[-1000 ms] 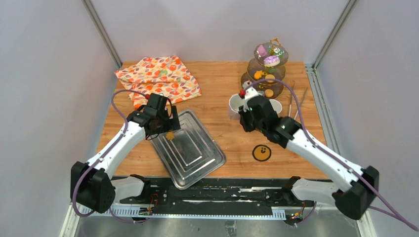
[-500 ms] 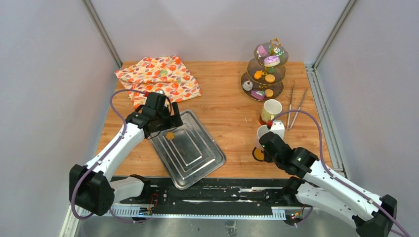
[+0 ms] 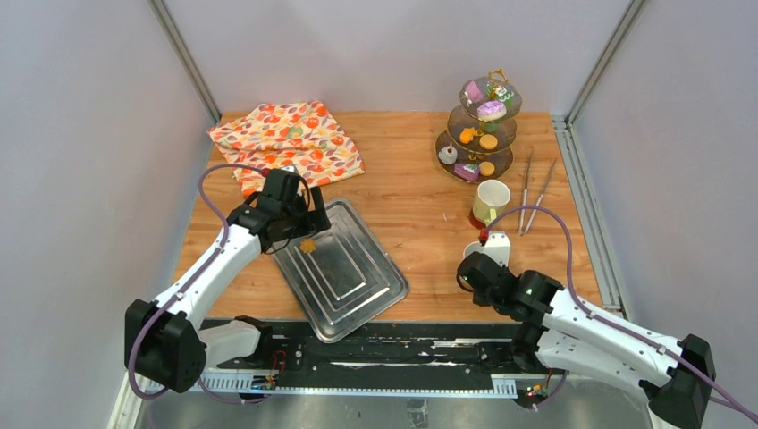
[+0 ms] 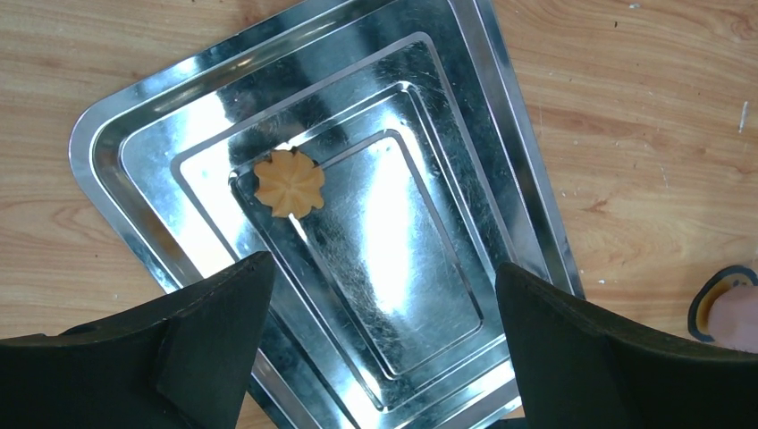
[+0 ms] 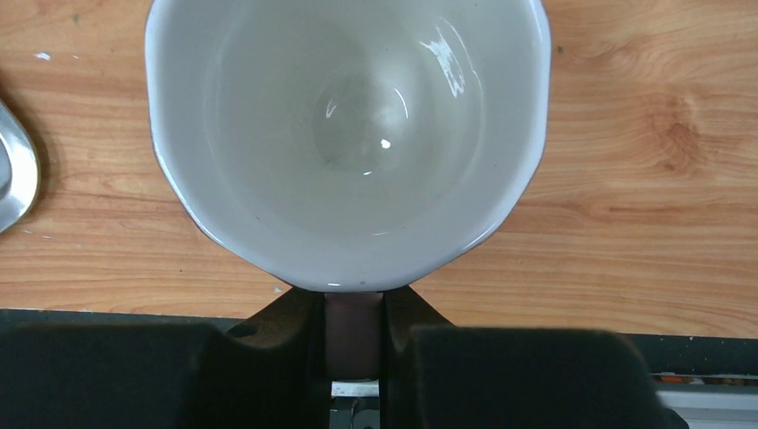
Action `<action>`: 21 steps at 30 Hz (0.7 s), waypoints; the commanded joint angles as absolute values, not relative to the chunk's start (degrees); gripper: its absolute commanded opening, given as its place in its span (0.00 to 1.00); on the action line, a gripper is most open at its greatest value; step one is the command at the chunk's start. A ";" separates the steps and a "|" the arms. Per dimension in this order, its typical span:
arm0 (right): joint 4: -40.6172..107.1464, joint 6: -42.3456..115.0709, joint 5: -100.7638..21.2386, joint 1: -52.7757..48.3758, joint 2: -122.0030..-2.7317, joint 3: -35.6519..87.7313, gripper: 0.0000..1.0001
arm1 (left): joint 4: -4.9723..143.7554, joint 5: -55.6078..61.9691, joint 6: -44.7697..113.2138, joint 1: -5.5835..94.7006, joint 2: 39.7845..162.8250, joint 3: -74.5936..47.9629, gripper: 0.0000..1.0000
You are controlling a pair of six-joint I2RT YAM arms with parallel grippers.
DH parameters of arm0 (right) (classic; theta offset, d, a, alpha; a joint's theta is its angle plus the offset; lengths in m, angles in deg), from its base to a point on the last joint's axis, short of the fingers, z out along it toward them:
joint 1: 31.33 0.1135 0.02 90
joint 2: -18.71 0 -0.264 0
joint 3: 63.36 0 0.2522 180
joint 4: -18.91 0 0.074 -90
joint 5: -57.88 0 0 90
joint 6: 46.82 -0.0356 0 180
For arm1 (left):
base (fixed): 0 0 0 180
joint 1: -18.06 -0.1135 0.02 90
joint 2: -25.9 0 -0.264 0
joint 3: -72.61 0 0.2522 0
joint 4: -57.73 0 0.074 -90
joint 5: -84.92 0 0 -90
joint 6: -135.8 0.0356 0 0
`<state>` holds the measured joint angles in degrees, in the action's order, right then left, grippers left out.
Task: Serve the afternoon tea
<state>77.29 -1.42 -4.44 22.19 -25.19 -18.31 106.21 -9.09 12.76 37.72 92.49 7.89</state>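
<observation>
My right gripper [image 5: 355, 326] is shut on the dark pink handle of a mug [image 5: 349, 134] and holds it upright. The mug is white inside and empty. In the top view this pink mug [image 3: 473, 251] is near the table's front right, over a round yellow coaster [image 4: 715, 304]. My left gripper [image 4: 383, 264] hangs open above a steel tray [image 4: 429, 116], where one orange cookie [image 4: 288, 182] lies. A pale-green mug [image 3: 492, 198] stands farther back. Behind it, a three-tier stand [image 3: 484, 134] carries several pastries.
An orange floral cloth [image 3: 288, 138] lies folded at the back left. Long metal tongs [image 3: 536, 189] lie right of the pale-green mug. The tray's corner [image 5: 11, 174] shows just left of the held mug. The table's front edge runs close below the right gripper.
My right arm has carried the pink mug from beside the stand to the front of the table, over the coaster. The left arm and the cookie have stayed put.
</observation>
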 commanded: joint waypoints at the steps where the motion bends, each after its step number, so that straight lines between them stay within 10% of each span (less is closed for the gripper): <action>1: 78.29 -6.02 0.60 24.03 -24.25 -19.05 0.01 | 104.80 -8.33 12.51 37.43 91.87 8.63 0.98; 7: 78.07 -7.87 0.50 24.22 -23.62 -20.48 0.02 | 105.05 -8.34 12.85 37.48 91.83 8.47 0.98; 15: 80.17 -7.29 0.90 24.22 -20.88 -18.51 0.59 | 105.82 -9.30 12.58 37.44 91.09 8.34 0.98; 21: 88.33 -6.30 6.40 24.23 -21.11 -4.48 0.70 | 107.81 -9.39 14.17 37.47 90.93 4.89 0.98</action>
<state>83.26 -6.73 -0.22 23.44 -21.49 -14.79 106.50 -8.79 12.85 37.72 92.27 8.13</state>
